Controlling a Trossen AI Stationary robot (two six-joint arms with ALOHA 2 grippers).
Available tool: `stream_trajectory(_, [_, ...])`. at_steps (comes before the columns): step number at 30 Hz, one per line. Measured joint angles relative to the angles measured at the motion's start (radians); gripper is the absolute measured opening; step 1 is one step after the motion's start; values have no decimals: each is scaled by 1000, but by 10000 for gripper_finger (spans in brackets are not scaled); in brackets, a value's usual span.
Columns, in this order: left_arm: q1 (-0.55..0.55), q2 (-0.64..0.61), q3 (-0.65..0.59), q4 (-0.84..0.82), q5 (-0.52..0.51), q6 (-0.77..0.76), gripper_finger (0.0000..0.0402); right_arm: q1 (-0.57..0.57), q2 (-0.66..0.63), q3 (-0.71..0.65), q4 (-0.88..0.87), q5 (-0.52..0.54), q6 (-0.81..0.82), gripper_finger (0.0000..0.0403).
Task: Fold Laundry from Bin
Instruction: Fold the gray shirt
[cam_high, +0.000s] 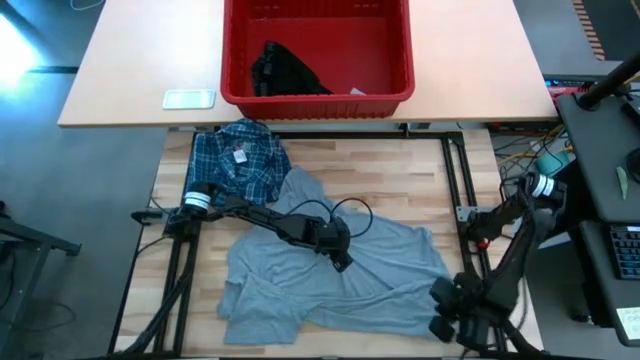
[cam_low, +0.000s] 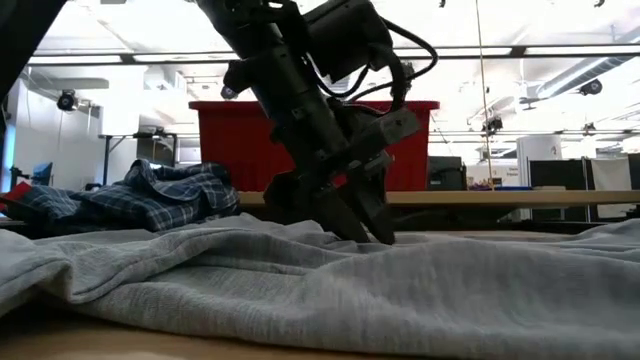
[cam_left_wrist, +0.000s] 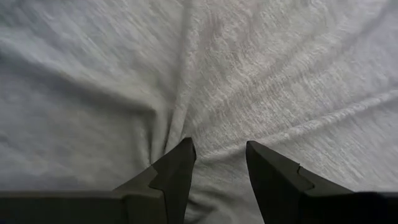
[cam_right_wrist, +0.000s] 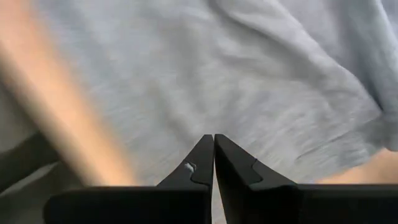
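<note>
- Wooden tabletop (cam_high: 390, 165) is mostly under cloth; a workshop with lights and desks sits behind it in the low view.
- Left gripper (cam_high: 340, 255): jaws down on the grey T-shirt (cam_high: 330, 280), roughly mid-garment. Jaws are partly apart, with a ridge of fabric bunched between the tips in the left wrist view. Can't tell if the pinch has actually caught.
- Right gripper (cam_right_wrist: 214, 146): jaws together on nothing, hovering over the T-shirt's edge where bare wood shows beside the tips. In the high view that arm sits at the near right corner of the tabletop.
- T-shirt is spread but rumpled, with folds running out from the left jaws in every direction.
- Beyond the left jaws, toward the bin: plaid shirt (cam_high: 240, 160) in a heap, touching or overlapping the T-shirt's far corner.
- Farthest: red bin (cam_high: 316, 95) on the pale tabletop behind, black garment (cam_high: 280, 70) inside it.
- Risks, my read:
  - A mid-body pinch may grab both layers, so a lift tents the whole shirt instead of flattening it.
  - A thin ridge could slip out of the jaws, leaving an empty close.
  - Dragging the T-shirt could pull the plaid shirt along where the two meet.
  - Loose cable near the left wrist could snag on cloth.
</note>
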Motion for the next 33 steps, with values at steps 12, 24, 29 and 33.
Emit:
stream_trajectory(12, [10, -1, 0, -30, -25, 18, 141, 35, 77, -81, 140, -238, 45, 9])
stream_trajectory(24, [12, -2, 0, -35, -21, 26, 141, 22, -99, -43, 127, -144, 100, 9])
stream_trajectory(29, [12, -2, 0, -36, -11, 40, 141, 9, 1, -91, 218, -188, 91, 9])
stream_trajectory(33, [16, -6, 1, -41, 14, 87, 141, 16, 88, -88, 327, -284, 40, 9])
